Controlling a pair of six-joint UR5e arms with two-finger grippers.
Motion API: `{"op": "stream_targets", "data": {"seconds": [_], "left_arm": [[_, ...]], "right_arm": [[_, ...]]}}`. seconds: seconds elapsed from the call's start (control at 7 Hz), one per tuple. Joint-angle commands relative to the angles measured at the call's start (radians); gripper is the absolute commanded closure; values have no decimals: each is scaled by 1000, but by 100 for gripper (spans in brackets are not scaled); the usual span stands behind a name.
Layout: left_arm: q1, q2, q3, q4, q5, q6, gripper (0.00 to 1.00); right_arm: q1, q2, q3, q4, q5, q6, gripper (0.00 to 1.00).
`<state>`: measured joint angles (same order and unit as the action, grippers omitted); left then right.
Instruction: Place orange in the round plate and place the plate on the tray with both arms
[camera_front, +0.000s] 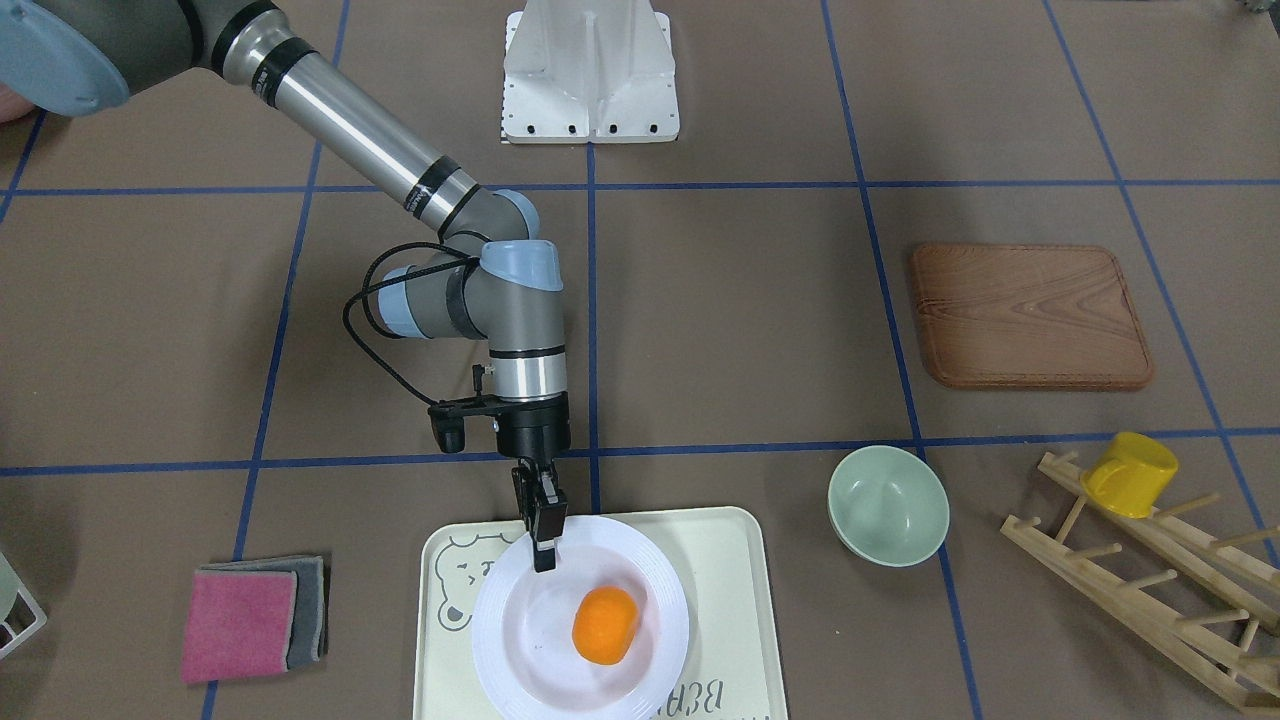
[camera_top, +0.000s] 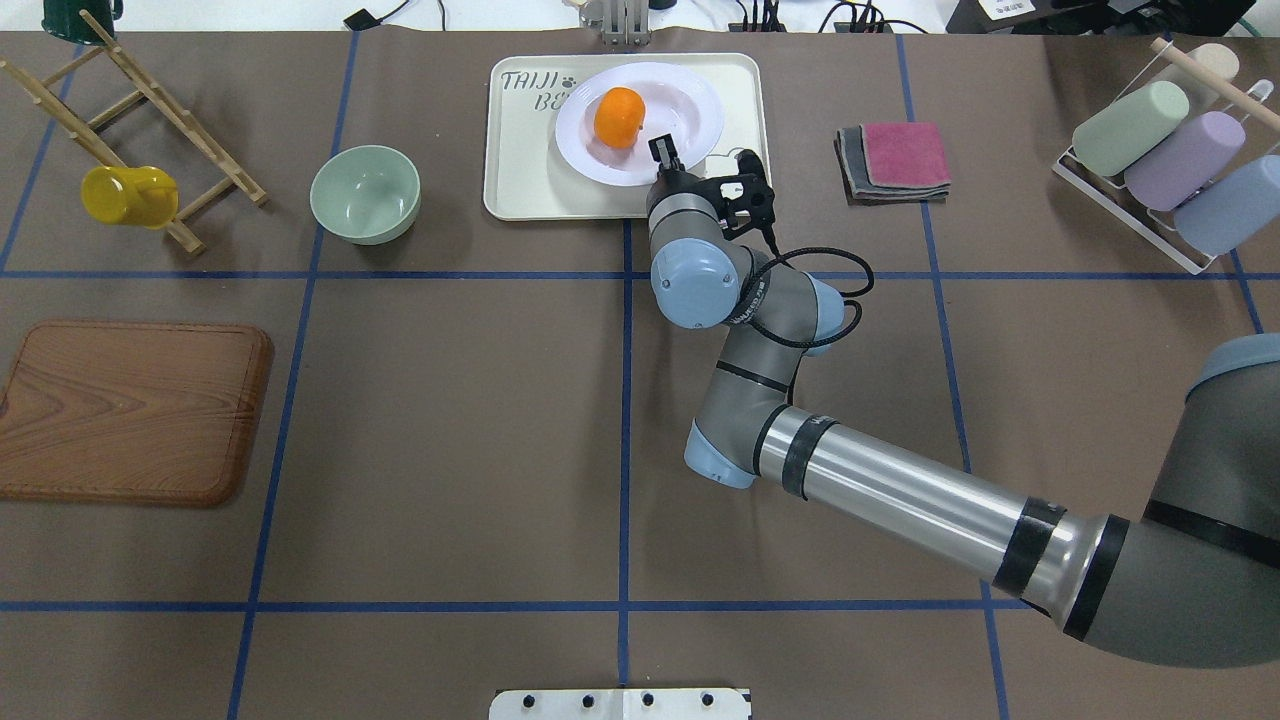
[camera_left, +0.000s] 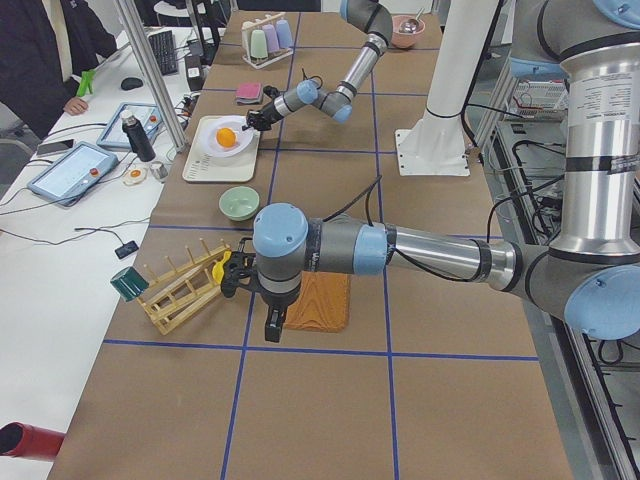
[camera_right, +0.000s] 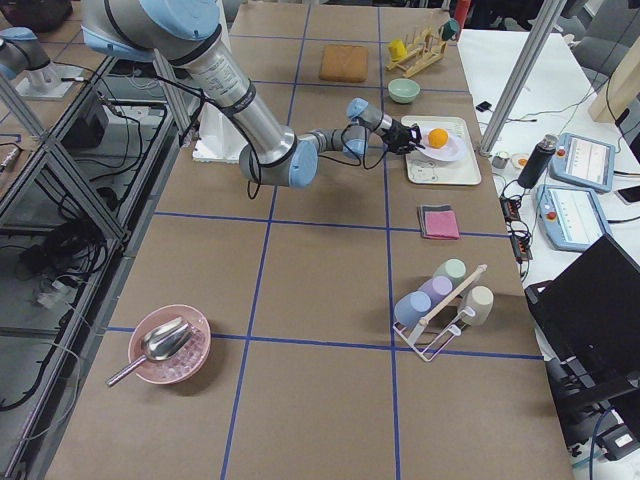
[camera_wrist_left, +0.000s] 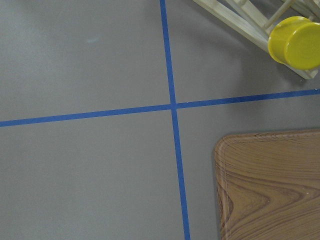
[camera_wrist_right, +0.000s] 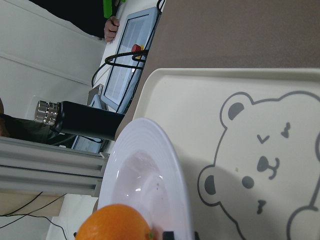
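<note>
The orange (camera_front: 605, 625) (camera_top: 619, 117) lies in the well of the white round plate (camera_front: 520, 640) (camera_top: 690, 110). The plate is over the cream bear tray (camera_front: 720, 580) (camera_top: 520, 170) at the table's far edge. My right gripper (camera_front: 543, 560) (camera_top: 662, 150) is shut on the plate's near rim, fingers narrow and pinching it. In the right wrist view the plate (camera_wrist_right: 145, 150) casts a shadow on the tray (camera_wrist_right: 200, 100); whether it lies flat is unclear. My left gripper (camera_left: 272, 325) hangs over bare table near the wooden board, seen only from the side, so whether it is open is unclear.
A pale green bowl (camera_top: 365, 193) stands left of the tray and folded cloths (camera_top: 895, 160) lie to its right. The brown board (camera_top: 130, 410) and a wooden rack holding a yellow cup (camera_top: 128, 195) are on the left. A rack of cups (camera_top: 1160, 150) stands far right.
</note>
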<state>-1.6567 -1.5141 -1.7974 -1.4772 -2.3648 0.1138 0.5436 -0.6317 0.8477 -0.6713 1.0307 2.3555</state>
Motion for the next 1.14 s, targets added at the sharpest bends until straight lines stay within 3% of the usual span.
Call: {"op": "stream_targets", "data": {"seconds": [0.0, 0.14, 0.29, 0.43, 0.57, 1.0], "left_arm": [[0, -6, 0, 0, 2, 0, 1], [0, -8, 0, 0, 1, 0, 1], [0, -5, 0, 0, -1, 0, 1], [0, 2, 0, 2, -1, 1, 1], [0, 5, 0, 2, 4, 3, 1], [0, 6, 6, 2, 4, 3, 1]], "right_arm": [[1, -9, 58, -13, 49, -68, 0], [3, -52, 171, -77, 110, -159, 0], [3, -154, 358, -182, 187, -285, 0], [24, -210, 487, -338, 280, -447, 0], [63, -212, 554, -491, 375, -596, 0], [308, -374, 854, -809, 746, -1177, 0]]}}
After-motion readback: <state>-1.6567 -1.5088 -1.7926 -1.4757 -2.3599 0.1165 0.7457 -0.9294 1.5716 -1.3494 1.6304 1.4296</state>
